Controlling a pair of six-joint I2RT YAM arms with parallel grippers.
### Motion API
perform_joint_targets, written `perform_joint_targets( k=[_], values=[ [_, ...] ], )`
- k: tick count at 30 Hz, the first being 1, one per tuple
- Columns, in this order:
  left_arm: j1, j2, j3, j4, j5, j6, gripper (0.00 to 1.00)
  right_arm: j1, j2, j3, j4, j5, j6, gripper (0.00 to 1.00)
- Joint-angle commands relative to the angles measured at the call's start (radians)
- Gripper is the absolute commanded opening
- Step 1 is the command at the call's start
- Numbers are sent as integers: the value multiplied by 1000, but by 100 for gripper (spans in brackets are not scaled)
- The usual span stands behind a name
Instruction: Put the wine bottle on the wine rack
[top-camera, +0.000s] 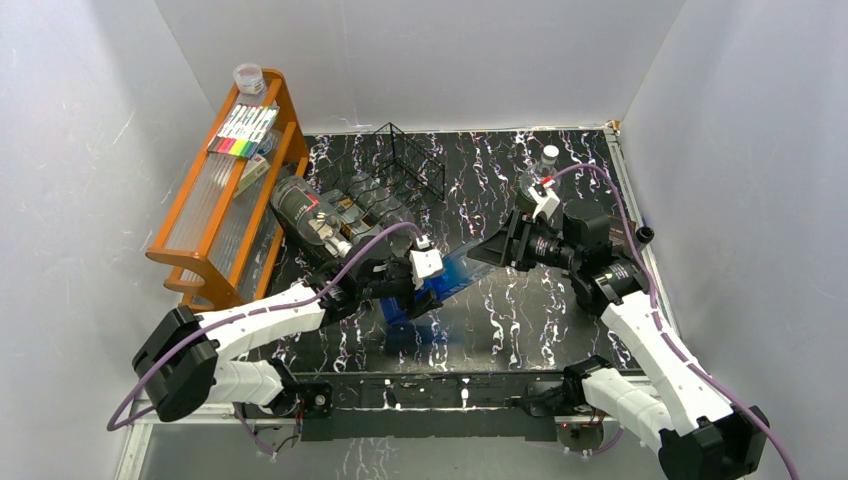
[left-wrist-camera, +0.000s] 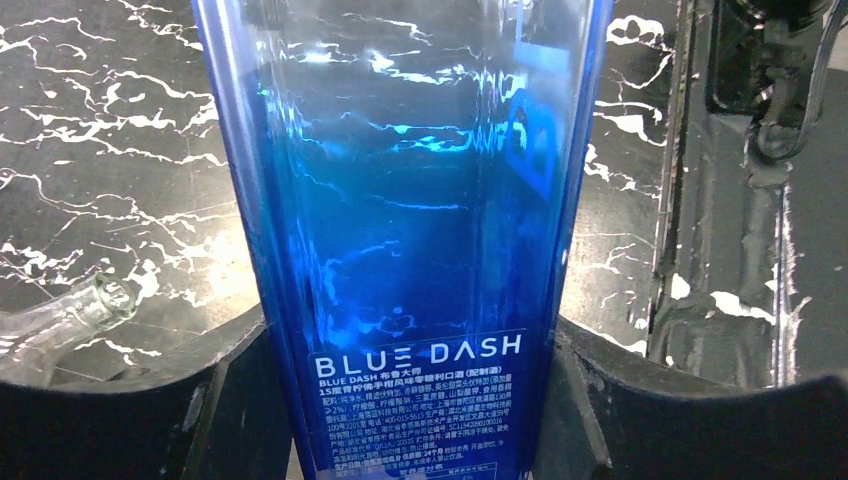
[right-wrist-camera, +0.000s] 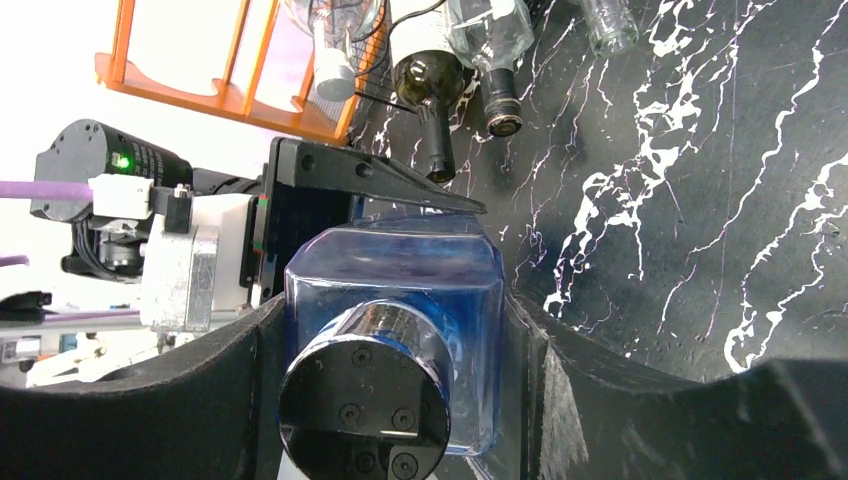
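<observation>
A blue square glass wine bottle (top-camera: 450, 278) marked BLUE DASH is held tilted above the table's middle, with its dark round cap (right-wrist-camera: 365, 390) toward the right arm. My left gripper (top-camera: 415, 290) is shut on its lower body (left-wrist-camera: 400, 200), one finger on each side. My right gripper (top-camera: 493, 252) is shut on its shoulder (right-wrist-camera: 400, 260) by the cap. The black wire wine rack (top-camera: 415, 160) stands behind at the back centre, its upright grid panel showing. Several dark and clear bottles (top-camera: 310, 215) lie on its cradle wires.
An orange wooden shelf (top-camera: 230, 190) stands at the left with markers (top-camera: 243, 130) and a jar (top-camera: 249, 77) on top. A small white-capped bottle (top-camera: 549, 155) stands back right. The necks of the racked bottles (right-wrist-camera: 430, 110) point toward the held bottle.
</observation>
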Motion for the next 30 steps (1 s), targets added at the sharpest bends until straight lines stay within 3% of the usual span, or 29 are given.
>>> perform_joint_targets(
  k=[1,5,8,16,22,30],
  values=[
    [4,-27,10,55,-14,91,32,9,-18,70,70,-167,29,46],
    [-2,-82,39,41,-17,195,23,9,-7,141,-120,-131,-105,81],
    [-10,-120,86,26,-16,289,22,9,-18,187,-208,-109,-188,90],
    [-42,-116,160,45,-110,709,18,8,25,342,-400,36,-372,95],
    [-56,-94,192,98,-151,1019,18,11,109,364,-456,29,-481,95],
    [-59,-62,236,102,-157,1180,19,35,162,344,-450,14,-517,97]
  ],
)
